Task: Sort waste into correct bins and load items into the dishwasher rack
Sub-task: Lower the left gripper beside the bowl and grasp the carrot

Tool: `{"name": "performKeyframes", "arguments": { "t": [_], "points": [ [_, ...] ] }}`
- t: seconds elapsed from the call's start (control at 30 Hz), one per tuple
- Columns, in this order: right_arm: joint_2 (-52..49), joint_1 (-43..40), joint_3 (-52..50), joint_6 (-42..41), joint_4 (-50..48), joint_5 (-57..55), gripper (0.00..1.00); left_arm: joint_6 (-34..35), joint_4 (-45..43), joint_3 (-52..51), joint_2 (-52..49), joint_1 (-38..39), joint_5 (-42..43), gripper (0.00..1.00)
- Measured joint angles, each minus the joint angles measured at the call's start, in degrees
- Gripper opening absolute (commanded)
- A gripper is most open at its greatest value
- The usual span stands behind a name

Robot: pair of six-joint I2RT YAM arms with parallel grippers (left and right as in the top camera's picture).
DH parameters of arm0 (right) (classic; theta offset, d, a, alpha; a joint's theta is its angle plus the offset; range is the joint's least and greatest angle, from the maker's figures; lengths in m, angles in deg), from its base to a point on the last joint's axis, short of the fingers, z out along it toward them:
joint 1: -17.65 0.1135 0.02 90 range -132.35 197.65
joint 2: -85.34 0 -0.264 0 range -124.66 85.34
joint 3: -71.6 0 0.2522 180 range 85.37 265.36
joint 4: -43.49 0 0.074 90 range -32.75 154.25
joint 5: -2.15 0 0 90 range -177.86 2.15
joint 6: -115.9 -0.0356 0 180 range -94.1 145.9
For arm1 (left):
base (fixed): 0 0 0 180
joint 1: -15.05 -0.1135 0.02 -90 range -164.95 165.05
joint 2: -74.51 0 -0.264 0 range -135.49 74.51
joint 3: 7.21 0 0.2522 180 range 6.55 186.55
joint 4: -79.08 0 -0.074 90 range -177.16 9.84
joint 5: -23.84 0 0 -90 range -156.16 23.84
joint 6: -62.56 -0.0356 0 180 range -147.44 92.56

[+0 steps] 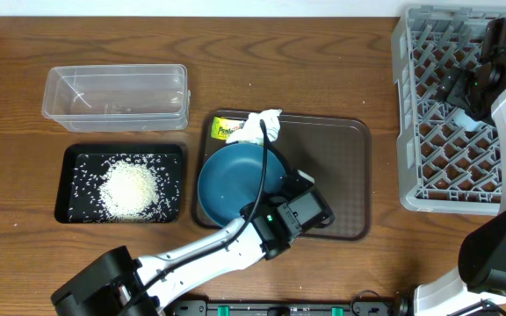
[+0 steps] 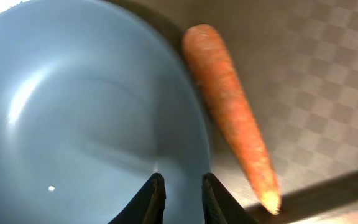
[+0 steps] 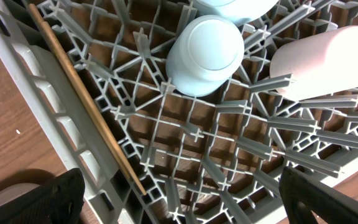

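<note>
On the wooden table (image 1: 323, 61) the plate (image 2: 92, 112) is seen on the brown tray (image 1: 341, 175), a carrot (image 2: 232, 106) just beside its rim. The left gripper (image 2: 183, 182) is set astride that rim, jaws narrowly apart; a clamp cannot be confirmed. The plate is judged stiff, glazed and slippery, best pinched deep at the rim. The right gripper (image 3: 179, 186) is spread wide, empty, over the rack (image 3: 17, 74)

Carrot (image 2: 229, 106) lies just beside the plate's (image 2: 86, 124) rim.

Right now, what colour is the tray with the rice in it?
Black. The tray shows best in the overhead view.
</note>
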Motion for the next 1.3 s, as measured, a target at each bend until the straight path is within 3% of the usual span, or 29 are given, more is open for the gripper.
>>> {"name": "performKeyframes", "arguments": {
  "t": [0.3,0.5,0.83,1.1,1.3],
  "points": [
    [0.0,0.0,0.0,0.0,0.0,0.0,0.99,-0.7,0.4,2.1,4.5,-1.8,3.6,0.38],
    [0.0,0.0,0.0,0.0,0.0,0.0,0.99,-3.5,0.2,4.5,8.7,-1.8,11.4,0.39],
    [0.0,0.0,0.0,0.0,0.0,0.0,0.99,-4.8,1.0,4.5,-1.1,-1.8,25.8,0.43],
    [0.0,0.0,0.0,0.0,0.0,0.0,0.99,-4.8,-1.1,4.5,-7.1,-1.8,27.1,0.43],
    [0.0,0.0,0.0,0.0,0.0,0.0,0.99,-5.0,-1.4,4.5,-8.7,-1.7,22.0,0.43]
  ]
}}
